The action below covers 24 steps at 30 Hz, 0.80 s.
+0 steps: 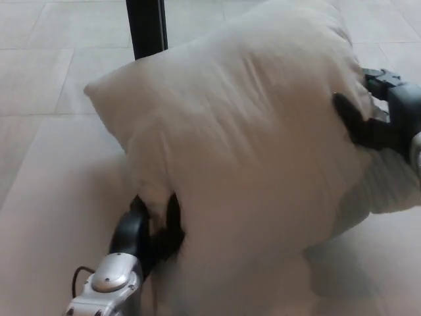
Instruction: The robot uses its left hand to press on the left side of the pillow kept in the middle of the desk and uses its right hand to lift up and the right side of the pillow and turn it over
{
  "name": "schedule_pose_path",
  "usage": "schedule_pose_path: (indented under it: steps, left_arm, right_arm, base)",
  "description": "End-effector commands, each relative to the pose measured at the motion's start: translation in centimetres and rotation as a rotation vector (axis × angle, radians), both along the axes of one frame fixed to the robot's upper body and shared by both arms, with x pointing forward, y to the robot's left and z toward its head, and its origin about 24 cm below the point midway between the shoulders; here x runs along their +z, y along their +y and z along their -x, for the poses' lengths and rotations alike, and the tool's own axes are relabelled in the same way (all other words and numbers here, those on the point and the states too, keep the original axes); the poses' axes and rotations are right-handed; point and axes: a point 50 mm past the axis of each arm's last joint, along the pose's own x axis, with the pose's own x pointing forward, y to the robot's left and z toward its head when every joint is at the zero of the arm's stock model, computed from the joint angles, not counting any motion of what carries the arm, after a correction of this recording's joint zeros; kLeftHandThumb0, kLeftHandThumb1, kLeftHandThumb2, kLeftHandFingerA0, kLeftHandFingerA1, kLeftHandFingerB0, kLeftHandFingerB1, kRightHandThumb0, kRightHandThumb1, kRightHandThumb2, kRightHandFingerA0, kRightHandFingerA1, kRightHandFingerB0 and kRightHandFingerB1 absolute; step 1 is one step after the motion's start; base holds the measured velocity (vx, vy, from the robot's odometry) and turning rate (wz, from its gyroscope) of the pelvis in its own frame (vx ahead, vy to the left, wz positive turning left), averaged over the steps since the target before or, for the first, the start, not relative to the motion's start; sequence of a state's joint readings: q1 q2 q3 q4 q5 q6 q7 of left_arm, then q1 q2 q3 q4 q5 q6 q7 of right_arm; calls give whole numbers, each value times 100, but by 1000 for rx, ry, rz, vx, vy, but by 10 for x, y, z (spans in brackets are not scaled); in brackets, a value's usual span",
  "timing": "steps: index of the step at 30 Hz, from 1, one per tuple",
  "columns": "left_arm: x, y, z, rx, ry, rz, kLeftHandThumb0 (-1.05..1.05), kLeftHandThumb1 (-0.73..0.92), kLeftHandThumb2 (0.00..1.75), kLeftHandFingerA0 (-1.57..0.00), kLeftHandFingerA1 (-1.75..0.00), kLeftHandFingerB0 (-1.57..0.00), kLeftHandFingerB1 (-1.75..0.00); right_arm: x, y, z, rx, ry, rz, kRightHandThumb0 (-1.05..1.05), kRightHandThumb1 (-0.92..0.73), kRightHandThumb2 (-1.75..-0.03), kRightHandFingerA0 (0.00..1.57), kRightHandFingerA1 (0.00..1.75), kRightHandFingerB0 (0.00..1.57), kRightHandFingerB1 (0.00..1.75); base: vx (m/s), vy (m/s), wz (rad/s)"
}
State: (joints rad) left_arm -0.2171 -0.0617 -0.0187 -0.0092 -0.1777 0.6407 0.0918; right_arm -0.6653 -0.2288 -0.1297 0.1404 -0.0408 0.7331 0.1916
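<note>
**Pillow raised on edge between both hands**

From the head camera I see the white pillow point(243, 164) standing up off the desk point(46, 217), filling most of the view, its broad face toward me and one corner pointing up-left. My left hand point(150, 232) is at the pillow's lower left edge, black fingers point(173, 212) pressed into the fabric. I read it as pressing on the pillow. My right hand point(368, 122) is at the pillow's right edge, one finger point(347, 112) dug into the side, gripping it there. A black post point(146, 27) stands behind the pillow at the top. Tiled floor point(39, 72) lies beyond the desk. I can read no label, brand or writing on anything in view.
</note>
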Motion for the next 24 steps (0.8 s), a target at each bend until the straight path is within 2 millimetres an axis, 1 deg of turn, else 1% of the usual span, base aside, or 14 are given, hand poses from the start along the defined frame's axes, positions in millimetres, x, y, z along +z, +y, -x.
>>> schedule_pose_path:
  steps: [1, 2, 4, 5, 6, 7, 11, 15, 19, 20, 21, 22, 23, 24]
  left_arm:
    - [-20, 62, 31, 4, 159, 201, -91, 62, 95, -15, -55, 0, -1]
    - [-20, 64, 31, 9, 161, 207, -91, 62, 95, -15, -55, 0, -1]
    - [-19, 85, 37, 58, 145, 192, -91, 76, 63, -27, -59, 0, -19]
    - [-17, 102, 41, 106, 138, 152, -89, 57, 100, -24, -59, -4, -13]
    - [-16, 117, 45, 147, 130, 146, -88, 57, 99, -21, -57, -5, -14]
    - [-14, 124, 48, 177, 116, 168, -85, 56, 97, -14, -55, -2, -16]
    - [-8, 157, 58, 233, 125, 148, -94, 55, 101, -20, -54, -2, -5]
    - [-2, 192, 73, 292, 109, 136, -93, 53, 98, -18, -50, -5, -12]
    - [6, 218, 86, 345, 72, 115, -105, 57, 100, -27, -52, -3, -47]
    - [8, 224, 88, 353, 65, 111, -105, 58, 100, -19, -55, -3, -53]
    - [11, 231, 92, 363, 51, 96, -100, 51, 97, -29, -60, -12, -61]
    - [13, 235, 95, 383, 42, 91, -105, 65, 62, -34, -58, -20, -66]
    - [16, 242, 101, 409, 26, 78, -105, 67, 62, -39, -56, -3, -78]
    - [18, 246, 104, 407, 12, 55, -105, 67, 62, -39, -56, -3, -78]
  right_arm:
    - [-25, -66, 32, 49, 132, -296, -74, -49, -86, 36, 57, 16, 41]
    - [-25, -69, 34, 43, 136, -299, -74, -49, -86, 36, 57, 16, 41]
    - [-31, -90, 44, 18, 150, -288, -74, -50, -86, 32, 56, 11, 40]
    - [-32, -108, 54, -22, 147, -288, -76, -51, -89, 31, 57, 10, 40]
    - [-32, -121, 61, -74, 144, -275, -76, -66, -60, 37, 47, 20, 28]
    - [-31, -129, 65, -120, 136, -298, -77, -52, -89, 33, 56, 16, 41]
    - [-31, -156, 83, -232, 116, -282, -75, -56, -90, 29, 52, 13, 40]
    - [-31, -189, 110, -342, 118, -255, -75, -55, -90, 26, 50, 14, 40]
    - [-27, -218, 134, -387, 90, -221, -79, -53, -91, 26, 52, 14, 41]
    - [-25, -224, 138, -413, 87, -220, -81, -68, -61, 34, 42, 20, 29]
    - [-22, -232, 145, -437, 67, -212, -85, -66, -61, 33, 43, 18, 29]
    - [-21, -238, 151, -463, 52, -196, -83, -53, -92, 34, 52, 12, 41]
    - [-19, -246, 160, -504, 32, -175, -80, -67, -61, 42, 41, 23, 30]
    - [-19, -252, 165, -519, 15, -172, -80, -67, -61, 42, 41, 23, 30]
  base:
    - [0, 0, 0]
    - [0, 0, 0]
    - [0, 0, 0]
    - [0, 0, 0]
    - [0, 0, 0]
    - [0, 0, 0]
    - [0, 0, 0]
    - [0, 0, 0]
    - [0, 0, 0]
    - [0, 0, 0]
    - [0, 0, 0]
    - [0, 0, 0]
    - [0, 0, 0]
    - [0, 0, 0]
